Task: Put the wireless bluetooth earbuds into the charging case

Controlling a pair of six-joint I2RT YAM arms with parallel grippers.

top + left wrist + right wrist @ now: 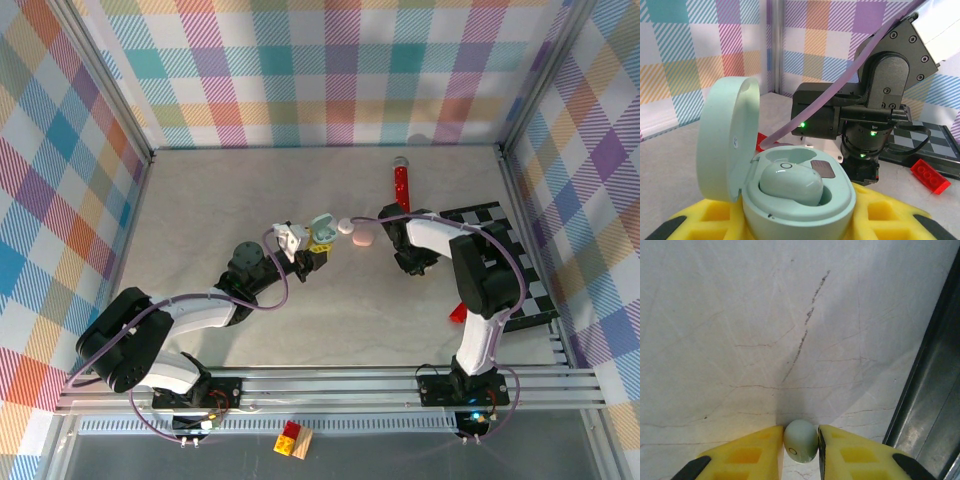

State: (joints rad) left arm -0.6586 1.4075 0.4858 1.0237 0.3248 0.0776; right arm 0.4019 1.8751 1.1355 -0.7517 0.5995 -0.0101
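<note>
Low centre in the right wrist view, the right gripper (801, 452) pinches a mint earbud (801, 440) between its yellow pads (755, 455), with bare table (765, 340) behind it. The left gripper (795, 222) clamps the open charging case (835, 202) lid-up, low in its own view, with one seated bud (792, 184) inside. It's probably steadying the case for the drop-in.

The top view is bright and even, lit from above, with only faint, soft shadows on the worktop (300, 260). The walls (300, 70) bow towards the frame edges. In the left wrist view the case (805, 220) is sharp, with a soft sheen on its lid (725, 135). The background is slightly soft, and 3 green lamps (801, 125) glow on the dark right arm (880, 90). In the right wrist view a grey shadow fans up from the right gripper (800, 432) and earbud (800, 442). A yellow tint falls on the worktop beside them, and the rail (930, 390) is dim.
</note>
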